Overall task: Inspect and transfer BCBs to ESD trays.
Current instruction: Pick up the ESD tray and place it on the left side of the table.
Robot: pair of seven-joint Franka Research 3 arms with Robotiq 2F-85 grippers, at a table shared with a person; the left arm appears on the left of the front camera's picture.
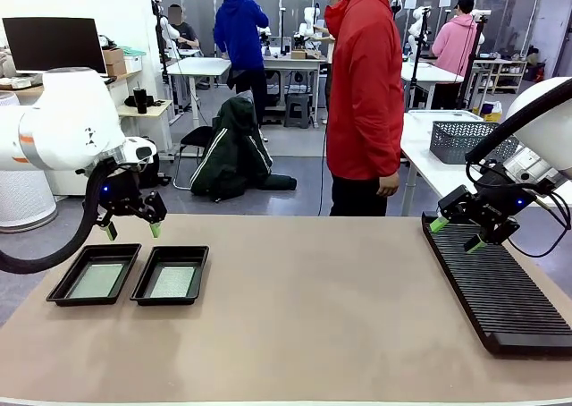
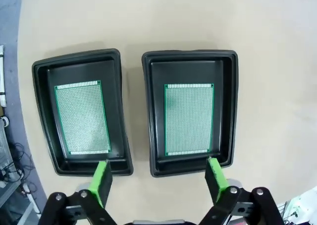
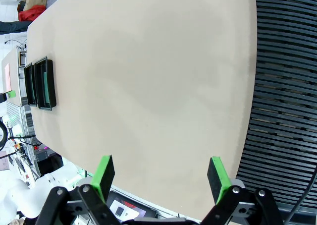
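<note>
While each of the two BCBs [image 2: 82,118] [image 2: 188,119] lies flat on the floor of its own ESD tray [image 2: 42,106] [image 2: 229,101], the trays sit side by side near the table's [image 1: 304,325] left end; above them hangs the left gripper [image 1: 130,230], jaws spread and empty, and well apart the right gripper [image 1: 458,233] hovers wide open over the black ribbed rack [image 1: 492,290]

Left gripper [image 1: 130,230]: raised, pointing down, jaws spread wide, empty. Right gripper [image 1: 458,233]: raised, tilted, jaws spread wide, empty.
</note>
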